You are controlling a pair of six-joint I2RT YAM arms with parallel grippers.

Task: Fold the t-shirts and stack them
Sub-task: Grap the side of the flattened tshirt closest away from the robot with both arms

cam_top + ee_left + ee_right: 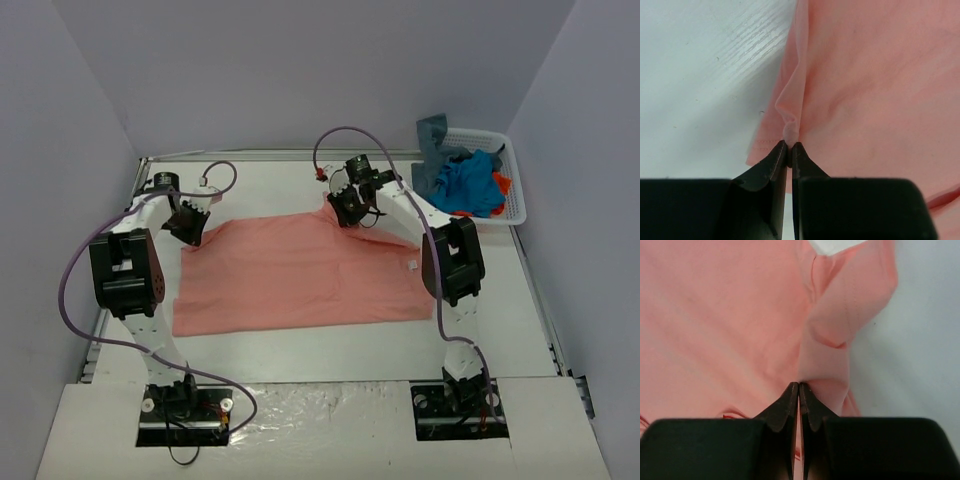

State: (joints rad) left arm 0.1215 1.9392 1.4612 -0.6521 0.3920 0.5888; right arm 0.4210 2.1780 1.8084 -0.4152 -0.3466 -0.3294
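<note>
Now our left gripper (789,145) pinches the pink shirt (300,275) at its far-left corner and our right gripper (799,385) pinches its far edge; the shirt lies spread on the table (300,350). Both bites look shallow, so we risk cloth slipping free mid-fold, or an uneven lift skewing the crease. Other shirts (468,188) sit in the basket (518,210).

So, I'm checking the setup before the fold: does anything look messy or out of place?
Only at the basket: the grey-blue shirt spills over its rim beside a crumpled blue shirt. The salmon-pink shirt lies spread flat.
</note>
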